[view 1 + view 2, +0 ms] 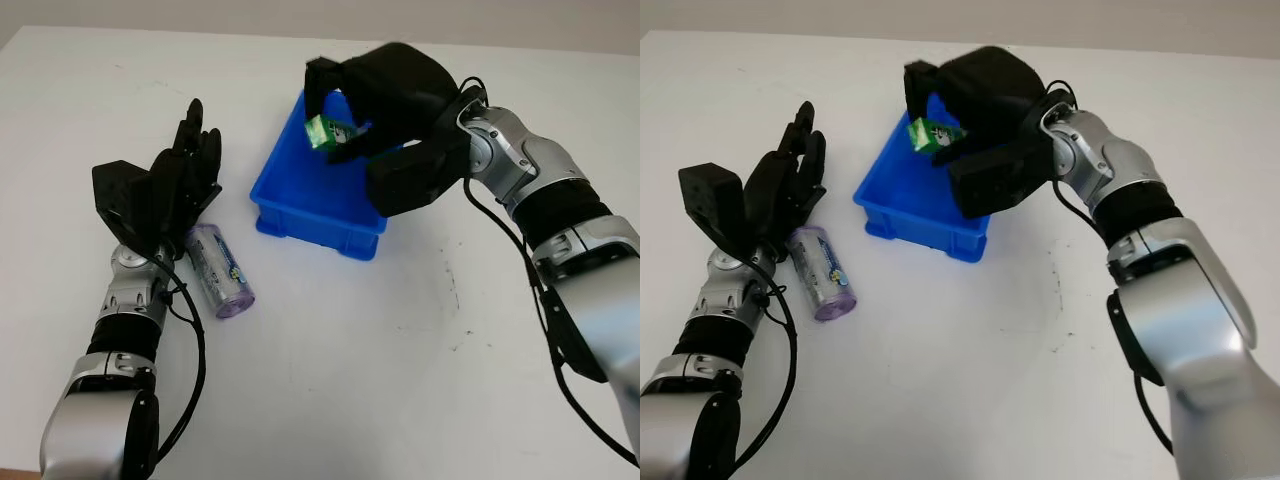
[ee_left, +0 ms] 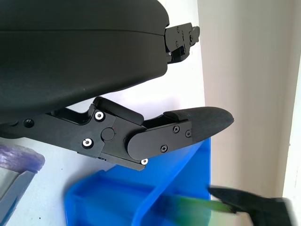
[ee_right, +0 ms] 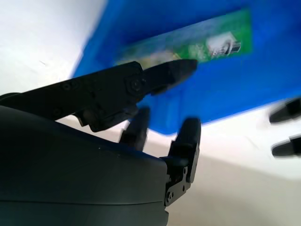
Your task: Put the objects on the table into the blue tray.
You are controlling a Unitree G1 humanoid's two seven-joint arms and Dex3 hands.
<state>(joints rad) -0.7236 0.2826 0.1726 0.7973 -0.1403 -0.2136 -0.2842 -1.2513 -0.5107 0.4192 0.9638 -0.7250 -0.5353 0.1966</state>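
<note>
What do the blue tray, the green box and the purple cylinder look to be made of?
Blue tray: apparently molded plastic, uniform glossy colour, rounded rim.
Green box, gripped by the right hand above the tray: probably printed cardboard; flat faces, sharp edges.
Purple cylinder, on the table beside the open left hand: shiny printed wrap; core unclear.

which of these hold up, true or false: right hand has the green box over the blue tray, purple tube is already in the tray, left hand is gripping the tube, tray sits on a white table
1. The right hand holds the green box above the blue tray. True.
2. The purple tube is already inside the tray. False: it lies on the white table, to the tray's left, outside it.
3. The left hand is gripping the tube. False: the left hand is open, just beside the tube's far end, holding nothing.
4. The tray sits on a white table. True.
</note>
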